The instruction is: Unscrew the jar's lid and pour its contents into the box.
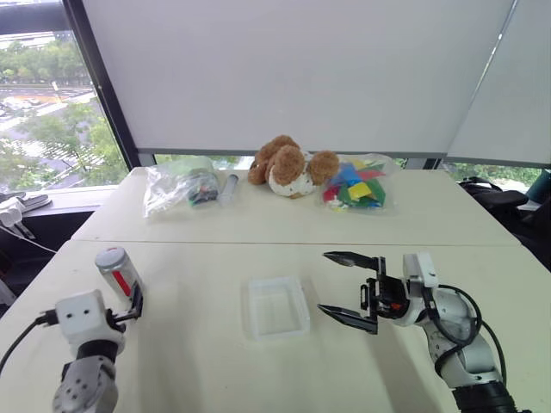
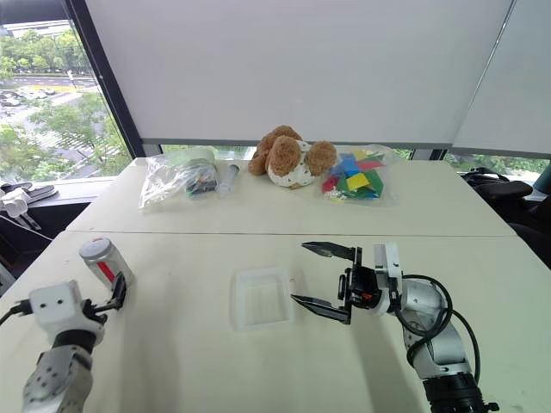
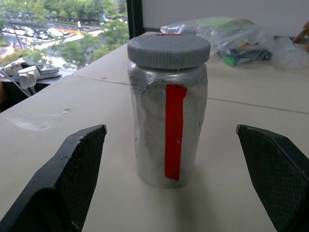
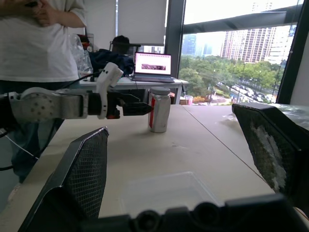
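1. From the head views, the jar (image 1: 120, 270) stood upright near the desk's (image 1: 215, 370) left edge with the lid (image 1: 110, 255) on top. The left end effector (image 1: 135, 303) sat just at its near side, fingers spread wide and empty.
2. The box (image 1: 276, 306) lay flat near the middle of the desk's near half, well apart from the jar. No contents could be seen in it. The right end effector (image 1: 348, 286) hovered just beside the box's right rim, jaws wide, holding nothing.
3. Along the far edge sat clear bags (image 1: 179, 184), a stuffed toy (image 1: 288, 165) and a bag of coloured pieces (image 1: 357, 184), all away from the work.
4. In the left wrist view, the jar (image 3: 167, 125) was centred between the two open fingers (image 3: 72, 179), apart from both, its red strip facing the camera and the ribbed lid (image 3: 169, 49) seated.
5. In the right wrist view, the box (image 4: 164, 193) lay just past the open fingers (image 4: 82, 179), and the jar (image 4: 159, 109) stood beyond with the left end effector (image 4: 145, 108) beside it. A person (image 4: 41, 43) stood behind the desk.
6. To grasp well, the left fingers should probably advance level until the jar's body, below the lid, sits between the pads, then close firmly, leaving the lid free for the right end effector.
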Controlling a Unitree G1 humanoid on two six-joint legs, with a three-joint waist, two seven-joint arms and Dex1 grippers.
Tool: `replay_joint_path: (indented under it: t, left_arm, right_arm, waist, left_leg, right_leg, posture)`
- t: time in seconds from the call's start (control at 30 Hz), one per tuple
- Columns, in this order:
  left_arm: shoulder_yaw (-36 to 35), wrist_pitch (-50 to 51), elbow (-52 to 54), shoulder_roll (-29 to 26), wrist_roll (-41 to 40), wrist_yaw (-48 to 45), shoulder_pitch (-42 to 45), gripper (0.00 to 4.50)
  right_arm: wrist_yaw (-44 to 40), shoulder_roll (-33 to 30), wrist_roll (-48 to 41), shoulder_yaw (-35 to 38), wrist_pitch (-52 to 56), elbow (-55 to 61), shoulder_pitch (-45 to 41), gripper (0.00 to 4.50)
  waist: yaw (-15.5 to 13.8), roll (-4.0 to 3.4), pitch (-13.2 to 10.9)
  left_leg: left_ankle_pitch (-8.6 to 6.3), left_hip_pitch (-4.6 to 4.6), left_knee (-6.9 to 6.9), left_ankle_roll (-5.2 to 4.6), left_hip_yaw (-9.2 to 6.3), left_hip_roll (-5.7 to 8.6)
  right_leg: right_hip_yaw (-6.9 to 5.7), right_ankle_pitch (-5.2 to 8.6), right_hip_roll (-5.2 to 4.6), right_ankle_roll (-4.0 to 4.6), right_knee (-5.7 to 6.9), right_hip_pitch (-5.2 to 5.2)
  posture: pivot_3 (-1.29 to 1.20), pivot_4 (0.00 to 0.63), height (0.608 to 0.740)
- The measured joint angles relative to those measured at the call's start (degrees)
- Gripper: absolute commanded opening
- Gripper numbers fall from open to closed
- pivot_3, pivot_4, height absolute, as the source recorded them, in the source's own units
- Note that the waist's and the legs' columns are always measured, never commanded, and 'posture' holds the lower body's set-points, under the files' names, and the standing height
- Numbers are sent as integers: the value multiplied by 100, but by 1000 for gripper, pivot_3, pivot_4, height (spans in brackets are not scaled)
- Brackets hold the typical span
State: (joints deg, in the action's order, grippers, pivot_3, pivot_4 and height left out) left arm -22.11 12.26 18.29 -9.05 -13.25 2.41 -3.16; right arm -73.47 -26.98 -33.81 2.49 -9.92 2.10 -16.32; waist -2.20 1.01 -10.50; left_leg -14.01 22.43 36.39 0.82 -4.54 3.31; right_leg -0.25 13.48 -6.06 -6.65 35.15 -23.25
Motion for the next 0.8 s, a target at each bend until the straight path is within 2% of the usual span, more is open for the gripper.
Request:
replay_joint_path:
  t: [0.43,0.53,0.63,0.73,0.8]
  left_arm:
    - [35,-451,-1665,-204,326,328,1276,4463]
    - [47,-503,-2051,-348,325,254,1453,3571]
    - [57,-522,-2182,-437,396,256,1487,2150]
    - [58,-552,-2162,-457,357,132,1463,2147]
    - [49,-687,-2037,-488,-2,-345,1408,2147]
  right_arm:
    - [272,7,68,0,-4,54,145,4500]
    - [345,9,110,0,-6,54,171,4500]
    - [406,23,131,0,-11,54,171,4500]
    - [435,23,151,4,-35,54,171,4500]
    - [462,17,150,47,-45,54,174,4500]
  waist:
    - [3,0,0]
    - [9,0,0]
    - [12,0,0]
    - [9,0,0]
    - [10,0,0]
  left_leg:
    - [2,0,-2,5,-1,-4]
    - [3,-1,-2,5,-1,-4]
    - [3,-1,-3,6,-1,-5]
    - [3,-1,-3,7,-1,-5]
    - [3,1,-3,7,-1,-5]
  right_leg:
    - [2,-5,8,0,2,-3]
    - [2,-5,9,0,4,-5]
    - [2,-6,10,-1,4,-6]
    - [2,-6,10,-1,4,-5]
    - [2,-6,9,0,4,-6]
  posture:
    - [0,150,740]
    - [0,150,740]
    - [0,150,740]
    - [0,150,740]
    - [0,150,740]
